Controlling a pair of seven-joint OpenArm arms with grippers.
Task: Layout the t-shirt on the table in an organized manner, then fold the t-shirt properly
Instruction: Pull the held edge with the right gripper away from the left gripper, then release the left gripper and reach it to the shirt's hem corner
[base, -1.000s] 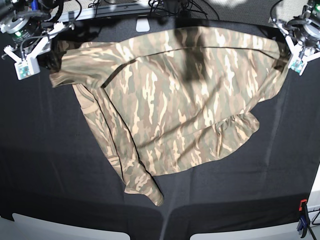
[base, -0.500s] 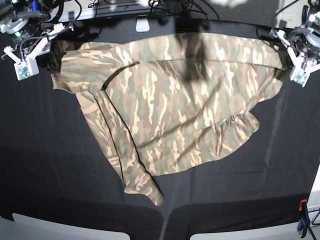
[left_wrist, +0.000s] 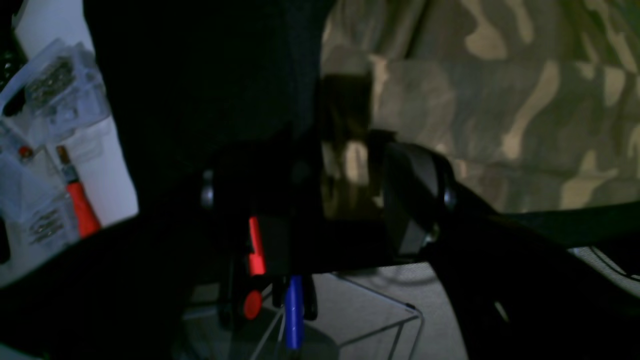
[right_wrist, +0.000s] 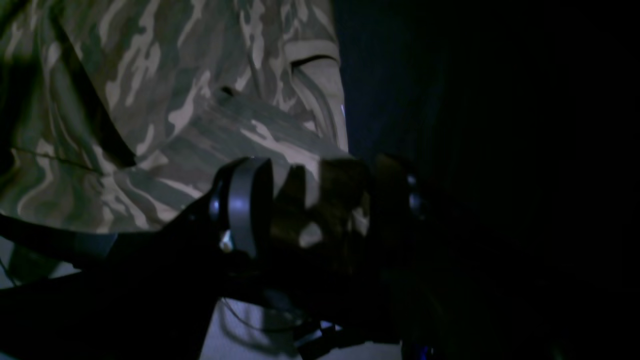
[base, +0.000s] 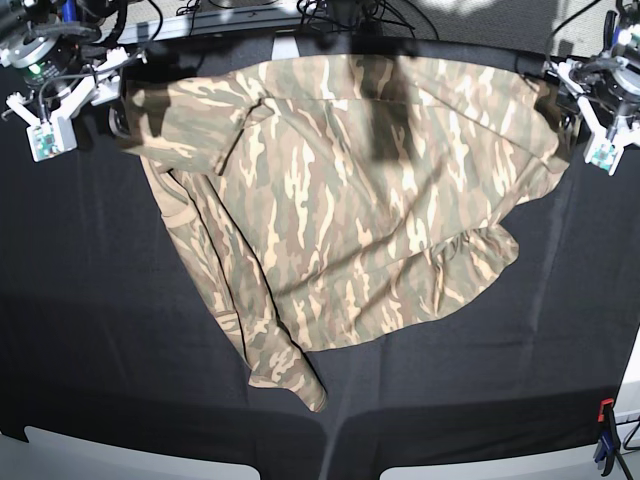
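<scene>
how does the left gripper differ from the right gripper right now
The left gripper sits at the far-right corner of the camouflage-print fabric t-shirt in the base view; the right gripper sits at its far-left corner. Both have jaws standing apart, with shirt fabric between them, at the black-cloth table's far edge.

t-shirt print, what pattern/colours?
Camouflage in tan, beige and olive-brown on the t-shirt; clearest in the base view, against the black table.

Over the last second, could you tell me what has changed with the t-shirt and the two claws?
The far edge of the t-shirt has been drawn back toward the table's far side, and both upper corners have shifted with it. The left claw and right claw now stand parted around fabric at those corners. The lower hem and sleeve have stayed put.
</scene>
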